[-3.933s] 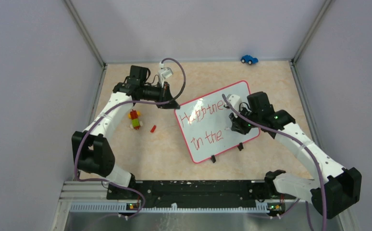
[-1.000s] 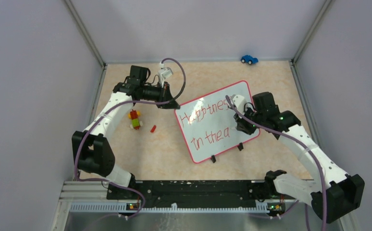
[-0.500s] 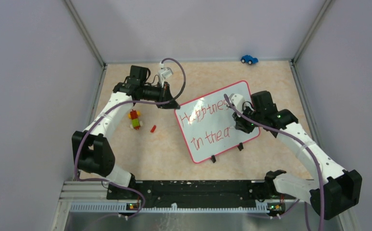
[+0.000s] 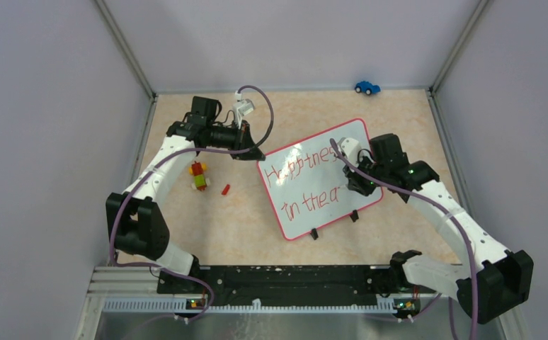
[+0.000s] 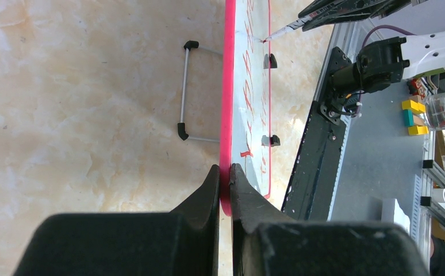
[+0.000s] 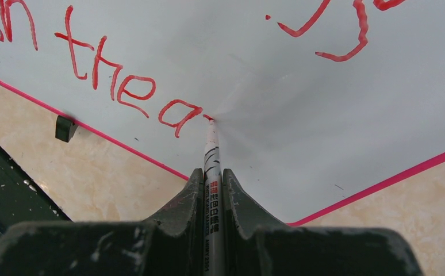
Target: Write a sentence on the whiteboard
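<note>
My right fingers [image 6: 180,207] were clamped on the marker [image 6: 211,149], its long axis running to 12 o'clock and its tip touching the whiteboard [image 6: 323,86] just past the "a" in the sentence [image 6: 122,86]. Bare board lay toward 3 o'clock, with the frame close at 5. My left fingers [image 5: 206,190] pinched the frame's edge. Blocks [image 4: 199,175] and a toy car [image 4: 367,87] sat well apart on the tabletop [image 4: 243,219].
</note>
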You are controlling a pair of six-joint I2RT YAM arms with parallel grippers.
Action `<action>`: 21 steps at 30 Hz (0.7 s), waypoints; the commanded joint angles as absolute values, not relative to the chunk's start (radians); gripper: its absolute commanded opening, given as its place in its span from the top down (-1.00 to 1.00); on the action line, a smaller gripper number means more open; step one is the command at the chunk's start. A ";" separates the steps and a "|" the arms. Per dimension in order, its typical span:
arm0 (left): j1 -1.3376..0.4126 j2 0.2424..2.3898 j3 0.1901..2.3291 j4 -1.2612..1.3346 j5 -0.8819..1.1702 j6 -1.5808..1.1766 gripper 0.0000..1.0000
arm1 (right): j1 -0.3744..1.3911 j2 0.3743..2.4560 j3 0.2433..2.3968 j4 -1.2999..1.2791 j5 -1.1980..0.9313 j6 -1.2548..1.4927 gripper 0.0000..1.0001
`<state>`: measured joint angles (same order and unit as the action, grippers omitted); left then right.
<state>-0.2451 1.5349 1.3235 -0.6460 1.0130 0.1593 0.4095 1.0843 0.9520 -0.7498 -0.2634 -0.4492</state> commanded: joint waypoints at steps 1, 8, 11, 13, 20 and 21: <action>-0.284 1.577 1.283 -0.713 0.973 0.201 1.00 | 0.398 1.069 0.983 -0.713 -0.224 -0.453 1.00; -0.284 1.577 1.283 -0.712 0.975 0.201 1.00 | 0.399 1.078 0.958 -0.735 -0.293 -0.460 1.00; -0.283 1.575 1.281 -0.712 0.976 0.201 1.00 | 0.400 1.079 0.939 -0.746 -0.305 -0.471 1.00; -0.284 1.578 1.281 -0.710 0.976 0.200 1.00 | 0.400 1.079 0.929 -0.751 -0.305 -0.477 1.00; -0.284 1.580 1.281 -0.710 0.975 0.199 1.00 | 0.405 1.076 0.896 -0.762 -0.300 -0.492 1.00; -0.284 1.581 1.280 -0.710 0.975 0.199 1.00 | 0.405 1.076 0.891 -0.762 -0.299 -0.493 1.00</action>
<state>-0.2451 1.5349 1.3235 -0.6464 1.0130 0.1593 0.4095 1.0824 0.9127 -0.7742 -0.3019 -0.4675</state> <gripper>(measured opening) 0.093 0.094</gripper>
